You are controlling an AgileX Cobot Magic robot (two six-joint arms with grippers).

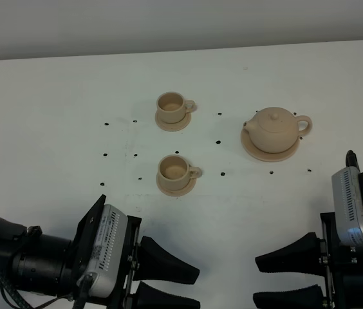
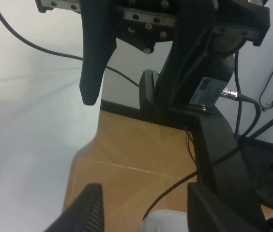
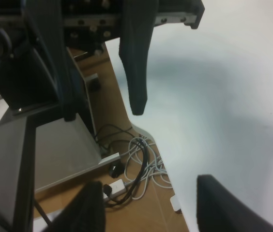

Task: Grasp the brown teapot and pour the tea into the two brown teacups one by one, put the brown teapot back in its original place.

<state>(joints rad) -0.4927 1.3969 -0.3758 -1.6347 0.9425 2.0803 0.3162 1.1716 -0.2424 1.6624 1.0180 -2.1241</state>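
The brown teapot (image 1: 273,129) stands with its lid on, on its large round saucer, the original place (image 1: 255,147), at the right of the white table. The two brown teacups stand on small saucers left of it, one farther (image 1: 170,103) and one nearer (image 1: 174,168). My left gripper (image 1: 198,288) is open and empty at the front left, pointing right. My right gripper (image 1: 256,281) is open and empty at the front right, pointing left. Both are well in front of the tea set. The wrist views show only my own left gripper (image 2: 144,188), my own right gripper (image 3: 148,182) and the opposite gripper, no tea things.
Small dark holes dot the white table (image 1: 72,96) around the cups and teapot. In the left wrist view the table's front edge (image 2: 85,145) drops to a wooden floor with the black arm stand (image 2: 209,121). The right wrist view shows cables (image 3: 139,164) on the floor.
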